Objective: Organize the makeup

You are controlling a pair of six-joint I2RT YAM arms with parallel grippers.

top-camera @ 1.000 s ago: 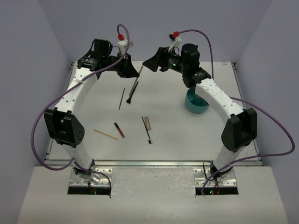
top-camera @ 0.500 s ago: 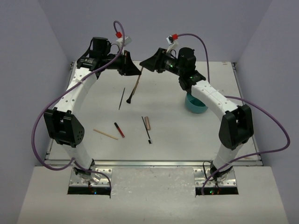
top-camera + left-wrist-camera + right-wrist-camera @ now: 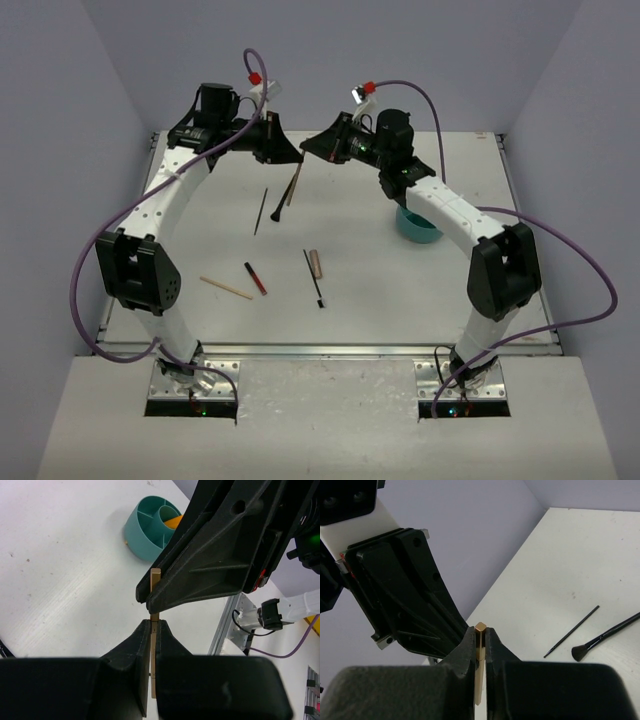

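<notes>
A short wooden stick [image 3: 155, 577] hangs in the air at the back of the table, and both grippers grip it. My left gripper [image 3: 154, 624] is shut on its upper middle part. My right gripper [image 3: 480, 630] is shut on the upper end [image 3: 479, 680], fingertip to fingertip with the left one. In the top view the two grippers meet, left [image 3: 287, 152] and right [image 3: 308, 148]. On the table lie a black-handled brush [image 3: 293, 187], a thin black brush [image 3: 261, 210], another wooden stick [image 3: 226, 288], a red-black pencil [image 3: 256, 278], a black brush [image 3: 314, 278] and a beige tube [image 3: 316, 263].
The teal round divided container [image 3: 418, 222] stands at the right under my right forearm. In the left wrist view this container [image 3: 150, 535] holds an orange wedge [image 3: 173, 522]. Purple cables loop beside both arms. Walls close off the back and sides.
My right gripper has moved left to meet the left gripper and shut on the free end of the wooden stick. The left gripper stayed shut on it.
</notes>
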